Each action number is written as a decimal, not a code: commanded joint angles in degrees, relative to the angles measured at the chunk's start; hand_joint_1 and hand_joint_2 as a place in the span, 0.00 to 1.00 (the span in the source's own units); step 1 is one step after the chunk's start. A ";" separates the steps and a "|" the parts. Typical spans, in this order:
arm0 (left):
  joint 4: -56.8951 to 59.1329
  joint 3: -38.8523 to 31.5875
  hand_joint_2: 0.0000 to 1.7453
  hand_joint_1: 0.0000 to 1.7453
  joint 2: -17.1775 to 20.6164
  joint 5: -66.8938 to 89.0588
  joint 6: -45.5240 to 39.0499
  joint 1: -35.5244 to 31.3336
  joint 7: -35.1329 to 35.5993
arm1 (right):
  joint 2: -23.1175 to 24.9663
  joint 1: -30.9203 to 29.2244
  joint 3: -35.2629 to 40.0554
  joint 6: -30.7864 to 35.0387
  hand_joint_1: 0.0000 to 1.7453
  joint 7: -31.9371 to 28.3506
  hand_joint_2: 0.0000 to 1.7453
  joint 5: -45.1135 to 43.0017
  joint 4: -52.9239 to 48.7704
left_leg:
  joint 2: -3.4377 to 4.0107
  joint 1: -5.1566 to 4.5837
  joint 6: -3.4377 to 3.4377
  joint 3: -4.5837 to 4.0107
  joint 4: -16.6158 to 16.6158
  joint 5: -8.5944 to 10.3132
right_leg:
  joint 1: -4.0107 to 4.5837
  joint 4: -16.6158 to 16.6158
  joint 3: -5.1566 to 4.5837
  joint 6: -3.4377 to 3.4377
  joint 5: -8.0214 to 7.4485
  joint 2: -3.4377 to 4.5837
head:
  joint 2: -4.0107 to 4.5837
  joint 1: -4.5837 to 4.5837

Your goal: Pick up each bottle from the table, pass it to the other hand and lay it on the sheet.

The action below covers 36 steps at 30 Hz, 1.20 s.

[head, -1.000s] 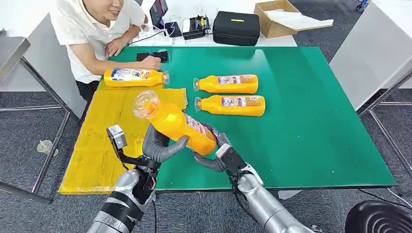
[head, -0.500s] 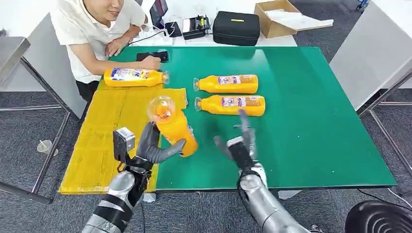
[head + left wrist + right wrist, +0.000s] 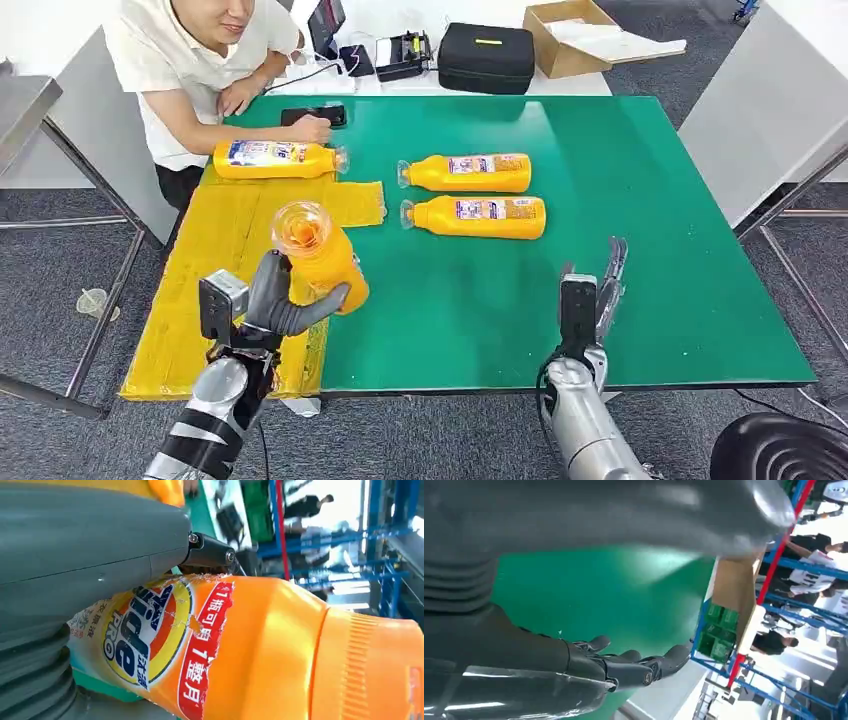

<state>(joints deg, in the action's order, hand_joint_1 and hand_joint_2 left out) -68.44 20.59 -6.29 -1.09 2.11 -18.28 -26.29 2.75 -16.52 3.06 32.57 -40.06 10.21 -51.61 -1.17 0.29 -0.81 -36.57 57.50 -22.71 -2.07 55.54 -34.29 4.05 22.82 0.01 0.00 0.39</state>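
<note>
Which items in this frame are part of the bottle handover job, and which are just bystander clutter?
Part of the job:
held bottle, gripped by the left hand
right hand, empty
two bottles on the green table
bottle on the sheet
yellow sheet

Just lying about:
black case
cardboard box
phone under a person's hand

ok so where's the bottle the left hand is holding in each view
Head view: held bottle at lower left, cap toward the camera, in the left hand, over the yellow sheet's edge.
Left wrist view: it spans the picture, label facing the camera.
Right wrist view: not in it.
Shared landmark: green table.
</note>
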 commanded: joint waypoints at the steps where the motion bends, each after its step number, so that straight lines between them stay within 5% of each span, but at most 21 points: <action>1: 9.97 11.18 1.00 1.00 7.37 34.44 -13.67 -9.23 8.46 | 0.02 0.80 -1.23 -1.03 0.00 0.06 0.00 -0.59 -3.76 | 0.08 0.15 0.06 0.27 0.12 -0.19 | 0.20 0.03 0.34 -0.33 0.16 -0.05 | 0.00 0.00; 4: 9.97 11.18 1.00 1.00 7.37 34.44 -13.67 -9.23 8.46 | 0.02 0.80 -1.23 -1.03 0.00 0.06 0.00 -0.59 -3.76 | 0.07 0.20 0.08 0.35 0.16 -0.20 | 0.25 0.05 0.42 -0.43 0.18 -0.09 | 0.00 0.00; 14: 39.15 19.18 1.00 1.00 3.88 47.16 -2.73 -28.82 13.89 | 1.66 -1.24 0.17 -4.58 0.00 0.06 0.00 -1.36 -2.99 | 0.10 0.12 0.04 0.15 0.14 -0.05 | 0.15 0.07 0.17 -0.28 0.04 -0.01 | 0.00 0.02; 32: 50.18 19.72 1.00 1.00 3.22 47.24 7.25 -34.10 21.93 | 2.57 -2.72 0.84 -7.37 0.00 0.06 0.00 -1.47 1.38 | 0.27 0.11 0.05 0.19 0.09 -0.02 | 0.13 0.04 0.16 -0.23 -0.02 0.17 | 0.00 -0.02; 33: 50.41 19.04 1.00 0.79 3.04 46.71 6.89 -34.12 22.50 | 2.57 -2.70 0.87 -7.23 0.00 0.06 0.00 -1.49 1.59 | 0.20 0.08 0.05 0.12 0.06 0.03 | 0.10 0.03 0.10 -0.16 -0.05 0.13 | 0.00 0.00; 34: 50.62 18.57 1.00 0.15 2.84 46.32 6.96 -34.17 22.94 | 2.61 -2.69 0.82 -7.31 0.00 0.06 0.00 -1.65 1.82 | 0.23 0.11 0.06 0.17 0.09 -0.02 | 0.13 0.05 0.14 -0.22 -0.02 0.15 | 0.00 0.00; 36: 51.04 18.52 1.00 0.10 2.66 46.22 8.21 -34.49 23.44 | 2.56 -2.69 0.89 -7.51 0.00 0.06 0.00 -1.58 2.18 | 0.12 0.12 0.11 0.17 0.09 0.03 | 0.14 0.03 0.19 -0.21 0.01 0.03 | 0.00 -0.02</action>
<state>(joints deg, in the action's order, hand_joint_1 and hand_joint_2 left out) -26.30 38.91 -2.43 46.23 9.14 -48.32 -5.03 4.85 -16.34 2.97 25.29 -40.06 9.03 -54.80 -1.17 0.32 -0.78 -36.55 57.50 -22.52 -2.08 55.58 -34.28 4.06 22.76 0.01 0.00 0.37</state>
